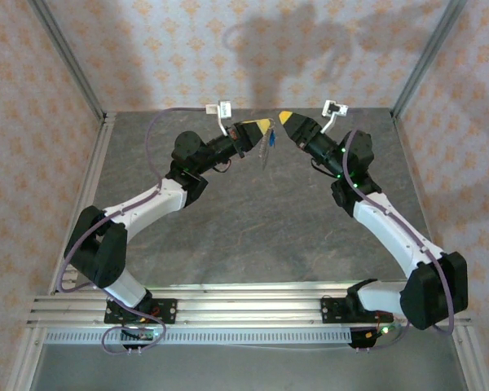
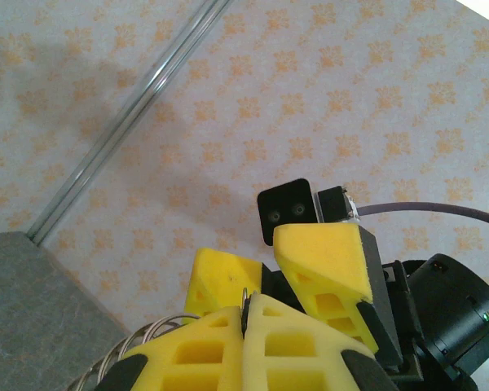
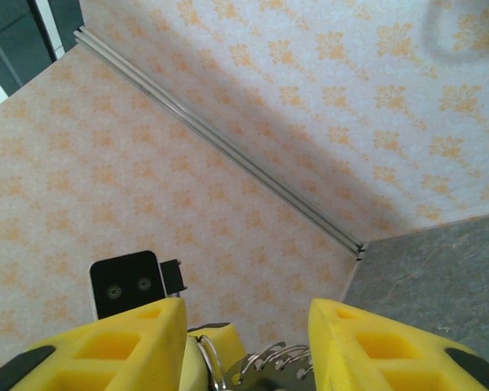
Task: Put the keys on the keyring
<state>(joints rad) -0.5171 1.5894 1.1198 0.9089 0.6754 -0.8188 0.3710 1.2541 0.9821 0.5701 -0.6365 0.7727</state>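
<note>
- L tool (image 2: 246,319) was clamped shut on keyring (image 2: 244,299) wire.
- R tool (image 3: 246,316) stood part-open, jaws either side of ring; contact unclear.
- Blue keys (image 1: 270,143) hung below.

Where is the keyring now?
In the top view the keyring hangs over the far centre of the table, pinched in the shut left claw, beside the open right claw.
</note>
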